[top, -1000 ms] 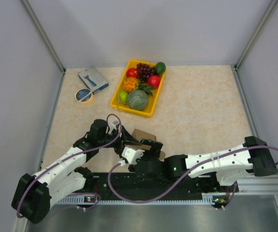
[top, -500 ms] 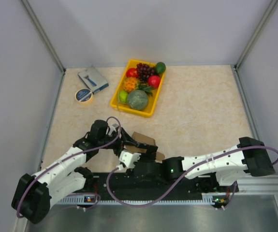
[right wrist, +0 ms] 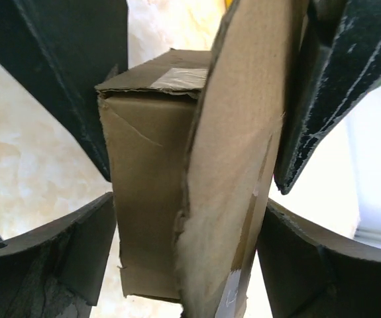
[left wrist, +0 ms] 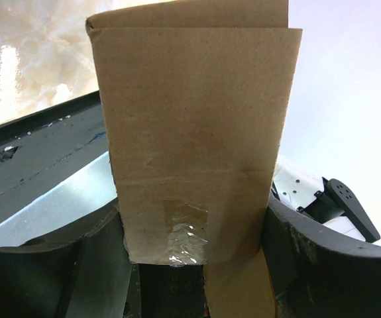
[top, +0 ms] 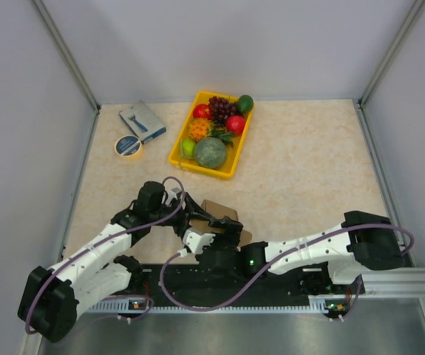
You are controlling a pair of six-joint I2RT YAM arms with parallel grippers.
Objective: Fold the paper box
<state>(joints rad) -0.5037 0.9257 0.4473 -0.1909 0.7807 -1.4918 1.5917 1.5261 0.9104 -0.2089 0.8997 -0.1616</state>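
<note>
So the left pincer (left wrist: 191, 225) is clenching the paper box (top: 219, 208), with a finger pressing on each side wall. The box is sticking straight out past the fingertips, so its long axis is running away from that wrist. A patch of shiny clear tape (left wrist: 185, 228) is sitting on the face nearest this pincer.

The right pincer (right wrist: 189, 202) is grasping the same box from the other side. Between its fingers it's getting the folded body plus a loose flap (right wrist: 233, 165) that's standing edge-on just beside the right finger. Another strip of tape is showing on the box's top edge.

From above, the box is hanging out right between the two pincers, close to the arm bases. I can't tell if it's touching the surface (top: 308, 163).

Compared with a second ago, the right arm is stretching further left with its elbow sliding inward, and the box is barely budging.

Well beyond both pincers, the yellow tray (top: 236, 151) of fruit, a blue-grey packet (top: 142, 122) and a tape roll (top: 128, 146) are just sitting there. The packet's label is looking too small to read.
</note>
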